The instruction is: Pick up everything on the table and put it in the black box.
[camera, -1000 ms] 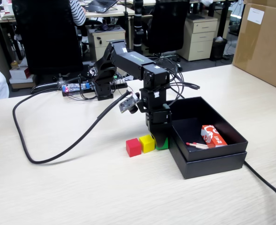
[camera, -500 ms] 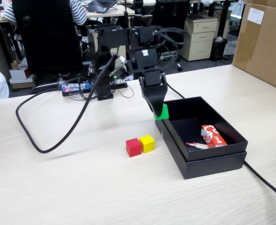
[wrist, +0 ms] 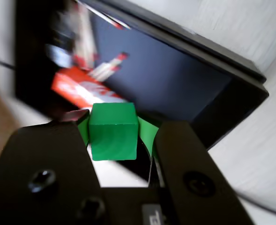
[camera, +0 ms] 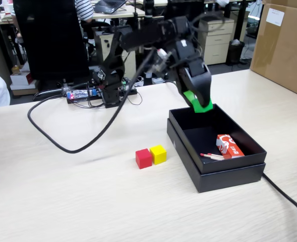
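Now we are carrying the green cube (wrist: pixel 113 131), gripped in our claw (camera: pixel 201 103), over the box's (camera: pixel 229 174) far edge; next, releasing.

green cube (wrist: pixel 113 131); red cube (camera: pixel 143 158); yellow cube (camera: pixel 159 154); matte black box (camera: pixel 229 174).
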Controlling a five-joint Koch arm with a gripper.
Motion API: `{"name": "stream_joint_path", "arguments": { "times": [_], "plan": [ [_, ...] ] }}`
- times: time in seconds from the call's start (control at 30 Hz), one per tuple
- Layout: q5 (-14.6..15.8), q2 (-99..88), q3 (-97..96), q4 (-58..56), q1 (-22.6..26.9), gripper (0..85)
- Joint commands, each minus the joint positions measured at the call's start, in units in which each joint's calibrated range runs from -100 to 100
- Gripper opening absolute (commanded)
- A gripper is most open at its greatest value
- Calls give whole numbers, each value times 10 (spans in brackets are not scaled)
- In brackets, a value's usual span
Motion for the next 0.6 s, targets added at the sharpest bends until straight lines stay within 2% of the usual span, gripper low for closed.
{"name": "stream_joint_path", "arguments": {
  "times": [0.0,0.13,0.17,0.23,0.33,0.43,0.57],
  "plan": [
    [-47,54,57,1,3,9],
    [-52,144,89,2,3,15],
    [-53,157,87,2,3,85],
    [-53,171,81,1,4,158],
    [-48,187,66,1,3,164],
    [-48,202,55,1,2,263],
    [-48,206,40,1,2,344]
  ]
}}
